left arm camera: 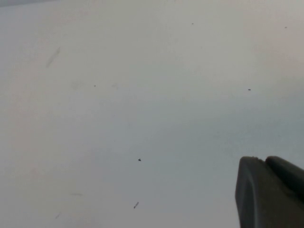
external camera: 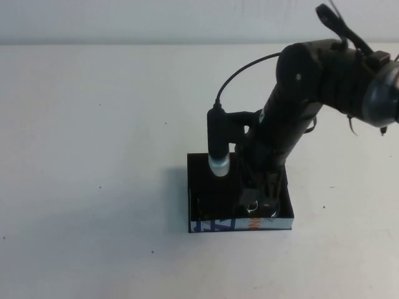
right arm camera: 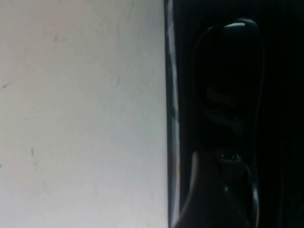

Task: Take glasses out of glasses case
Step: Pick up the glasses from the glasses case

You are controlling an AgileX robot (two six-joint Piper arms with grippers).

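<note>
The glasses case (external camera: 215,225) is a shallow black box near the table's front middle; its white wall with blue and orange print faces me. The dark glasses (external camera: 252,208) lie inside it along the front wall, shown only by small glints. My right gripper (external camera: 262,198) reaches down into the case right over them. In the right wrist view one dark lens of the glasses (right arm camera: 229,80) lies beside the case wall (right arm camera: 172,95), and my right gripper (right arm camera: 223,190) is a dark shape at the frame's bridge. My left gripper (left arm camera: 264,162) is shut and empty above bare table, outside the high view.
The white table (external camera: 93,156) stretches all round the case, with only small dark specks on it. The right arm and its wrist camera (external camera: 219,140) hang over the back half of the case.
</note>
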